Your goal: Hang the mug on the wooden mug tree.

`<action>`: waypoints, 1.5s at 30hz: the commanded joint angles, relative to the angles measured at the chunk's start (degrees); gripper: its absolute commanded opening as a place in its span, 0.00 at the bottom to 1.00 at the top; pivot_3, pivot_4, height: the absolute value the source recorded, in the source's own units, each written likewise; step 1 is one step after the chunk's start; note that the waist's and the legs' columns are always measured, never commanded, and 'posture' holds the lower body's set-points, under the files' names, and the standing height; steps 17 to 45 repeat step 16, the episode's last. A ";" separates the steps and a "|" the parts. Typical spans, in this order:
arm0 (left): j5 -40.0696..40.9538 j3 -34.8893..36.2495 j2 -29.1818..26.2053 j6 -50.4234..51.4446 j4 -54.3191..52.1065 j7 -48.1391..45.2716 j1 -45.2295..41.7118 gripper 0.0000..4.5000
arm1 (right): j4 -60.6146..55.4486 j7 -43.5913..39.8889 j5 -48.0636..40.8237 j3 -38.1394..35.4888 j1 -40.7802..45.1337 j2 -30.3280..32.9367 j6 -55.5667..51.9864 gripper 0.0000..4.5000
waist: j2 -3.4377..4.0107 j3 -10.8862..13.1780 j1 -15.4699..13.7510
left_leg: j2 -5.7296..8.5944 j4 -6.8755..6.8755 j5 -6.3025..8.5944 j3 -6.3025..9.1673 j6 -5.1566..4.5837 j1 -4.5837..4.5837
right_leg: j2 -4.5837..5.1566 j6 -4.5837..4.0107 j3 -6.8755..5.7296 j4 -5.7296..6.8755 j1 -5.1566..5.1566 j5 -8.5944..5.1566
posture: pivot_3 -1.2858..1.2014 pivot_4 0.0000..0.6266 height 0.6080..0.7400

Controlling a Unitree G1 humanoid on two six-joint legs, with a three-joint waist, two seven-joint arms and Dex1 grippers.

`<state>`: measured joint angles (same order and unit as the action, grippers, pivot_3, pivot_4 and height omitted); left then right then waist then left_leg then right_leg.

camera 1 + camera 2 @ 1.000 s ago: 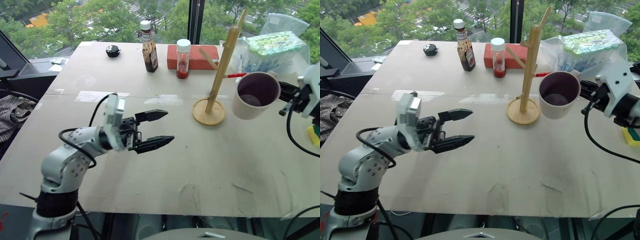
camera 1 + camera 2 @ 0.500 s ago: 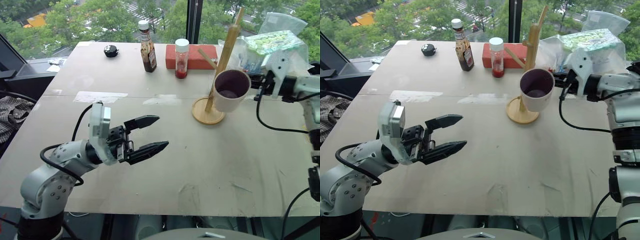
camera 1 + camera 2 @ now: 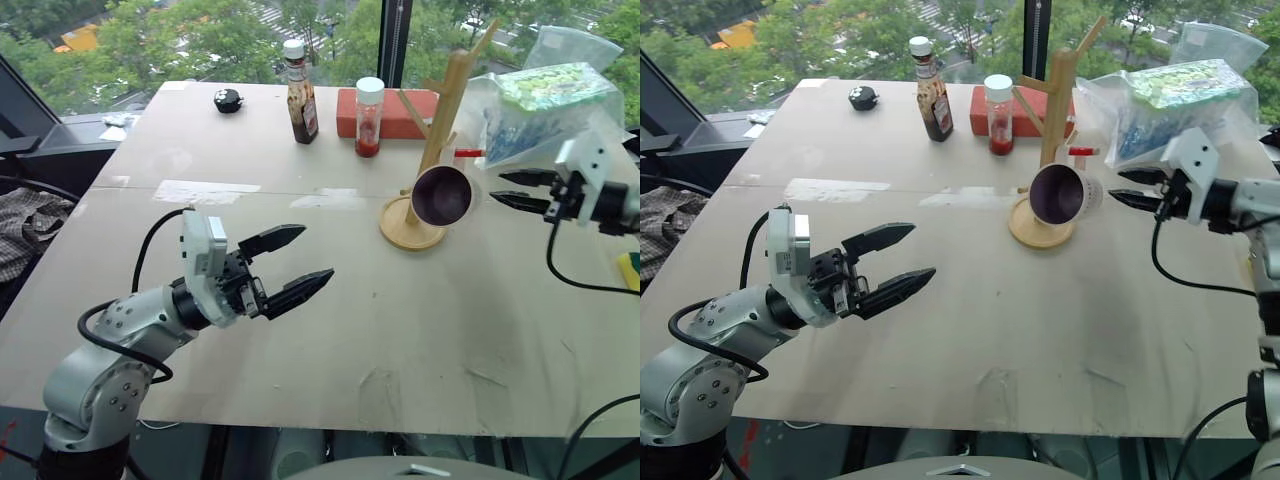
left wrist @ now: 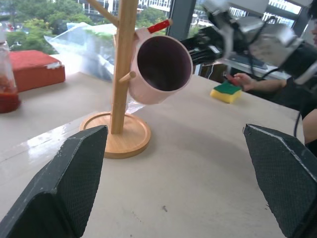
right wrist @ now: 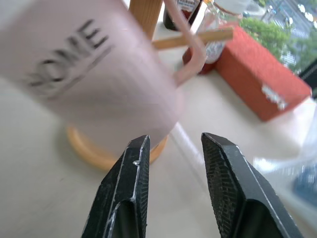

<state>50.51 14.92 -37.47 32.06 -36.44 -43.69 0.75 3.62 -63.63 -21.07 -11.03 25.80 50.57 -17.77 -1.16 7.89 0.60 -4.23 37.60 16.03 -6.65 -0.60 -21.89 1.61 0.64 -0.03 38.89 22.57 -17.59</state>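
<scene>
The cream mug (image 3: 440, 195) hangs by its handle on the red-tipped peg (image 3: 466, 153) of the wooden mug tree (image 3: 441, 115), tilted so its dark inside faces me. My right gripper (image 3: 502, 188) is open just to the right of the mug and not touching it. In the right wrist view the mug's "HOME" side (image 5: 84, 84) lies just beyond the open fingers (image 5: 131, 188). My left gripper (image 3: 312, 253) is open and empty over the near left of the table, pointing toward the tree.
A brown sauce bottle (image 3: 298, 95), a jar with red contents (image 3: 368, 118) and a red block (image 3: 392, 112) stand behind the tree. A plastic bag (image 3: 545, 100) lies at the back right. A yellow-green sponge (image 4: 225, 92) sits at the right edge, with a person's hand (image 4: 241, 79) by it.
My right gripper has opened, let go of the mug and drawn back to the right. The mug, upright in the grip before, now hangs tilted on the peg.
</scene>
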 commanded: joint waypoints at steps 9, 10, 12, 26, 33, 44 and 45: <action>-7.22 1.89 -4.42 -4.13 6.41 -7.27 8.30 1.00 | -31.07 6.97 -6.26 -28.52 -45.33 -7.28 -8.72 0.37 | -0.01 -0.01 0.07 | 0.04 -0.12 0.01 0.13 0.01 0.15 | -0.04 0.03 -0.08 -0.02 -0.19 -0.01 | 0.52 0.24 1.00; -8.18 2.23 -4.82 -4.83 7.61 -8.11 9.02 1.00 | -31.38 7.15 -5.83 -28.97 -47.73 -8.26 -7.82 0.37 | -0.02 -0.01 0.14 | 0.06 -0.12 0.01 0.09 0.00 0.20 | -0.03 0.03 -0.05 0.00 -0.20 -0.01 | 0.52 0.24 1.00; -9.84 2.47 -6.11 -5.74 10.26 -10.36 10.37 1.00 | -31.14 7.88 -3.90 -28.51 -51.64 -10.02 -5.27 0.37 | -0.04 -0.01 0.27 | 0.07 -0.14 0.02 0.13 0.00 0.27 | -0.06 0.03 -0.07 0.00 -0.26 -0.01 | 0.52 0.24 1.00; -11.71 0.51 -7.53 -6.36 12.46 -12.78 9.83 1.00 | -30.03 9.54 -1.50 -24.99 -52.67 -11.15 -2.03 0.37 | -0.06 0.00 0.35 | 0.06 -0.20 0.04 0.14 -0.04 0.39 | -0.10 0.03 -0.08 0.01 -0.31 -0.01 | 0.52 0.24 1.00; -11.71 0.51 -7.53 -6.36 12.46 -12.78 9.83 1.00 | -30.03 9.54 -1.50 -24.99 -52.67 -11.15 -2.03 0.37 | -0.06 0.00 0.35 | 0.06 -0.20 0.04 0.14 -0.04 0.39 | -0.10 0.03 -0.08 0.01 -0.31 -0.01 | 0.52 0.24 1.00; -11.71 0.51 -7.53 -6.36 12.46 -12.78 9.83 1.00 | -30.03 9.54 -1.50 -24.99 -52.67 -11.15 -2.03 0.37 | -0.06 0.00 0.35 | 0.06 -0.20 0.04 0.14 -0.04 0.39 | -0.10 0.03 -0.08 0.01 -0.31 -0.01 | 0.52 0.24 1.00; -11.71 0.51 -7.53 -6.36 12.46 -12.78 9.83 1.00 | -30.03 9.54 -1.50 -24.99 -52.67 -11.15 -2.03 0.37 | -0.06 0.00 0.35 | 0.06 -0.20 0.04 0.14 -0.04 0.39 | -0.10 0.03 -0.08 0.01 -0.31 -0.01 | 0.52 0.24 1.00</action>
